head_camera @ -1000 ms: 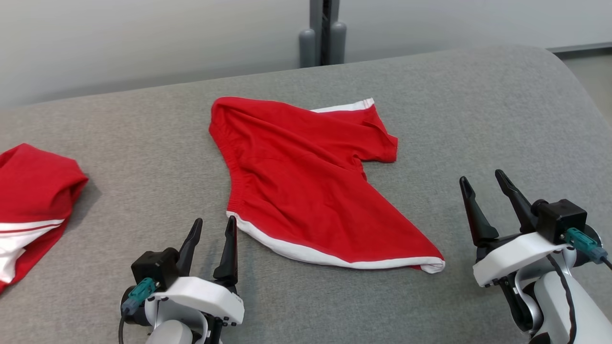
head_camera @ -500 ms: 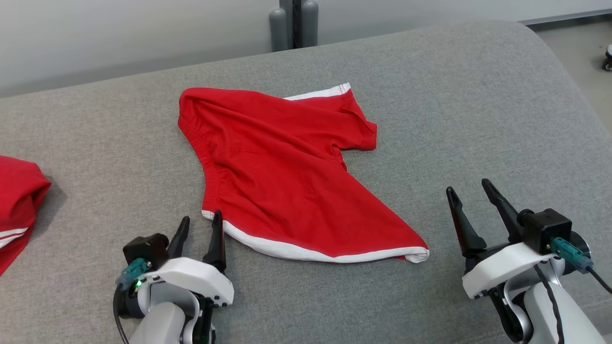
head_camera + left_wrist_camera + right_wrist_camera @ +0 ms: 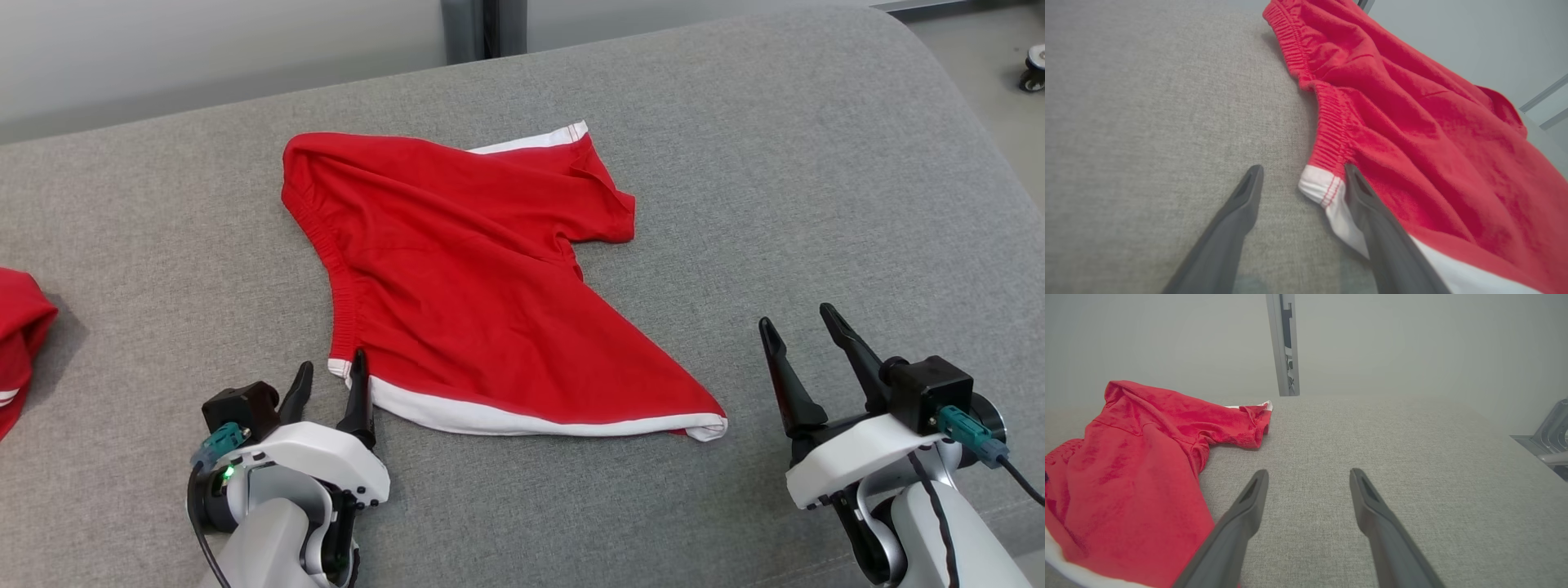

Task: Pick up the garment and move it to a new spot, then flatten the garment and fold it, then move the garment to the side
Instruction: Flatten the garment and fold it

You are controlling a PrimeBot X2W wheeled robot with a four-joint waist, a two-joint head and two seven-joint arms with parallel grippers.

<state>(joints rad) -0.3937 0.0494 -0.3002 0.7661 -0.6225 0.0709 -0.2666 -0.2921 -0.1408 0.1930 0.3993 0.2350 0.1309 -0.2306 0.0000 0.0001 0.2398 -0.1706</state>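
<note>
Garment (image 3: 490, 294) lies rumpled on bench (image 3: 816, 163); left gripper (image 3: 331, 359), wide open and empty, straddles its white-hemmed corner and should pinch deep, both layers. Right gripper (image 3: 796, 314) hangs open, empty.

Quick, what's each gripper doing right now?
Left gripper: open, holding nothing, at the corner of the red cloth garment with white trim.
Right gripper: open, holding nothing.

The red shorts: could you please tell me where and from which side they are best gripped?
Probably the red shorts' near-left corner, where elastic waistband meets white trim: a free, thick edge between the open left tool's fingers. Come in low from the robot's side.
</note>
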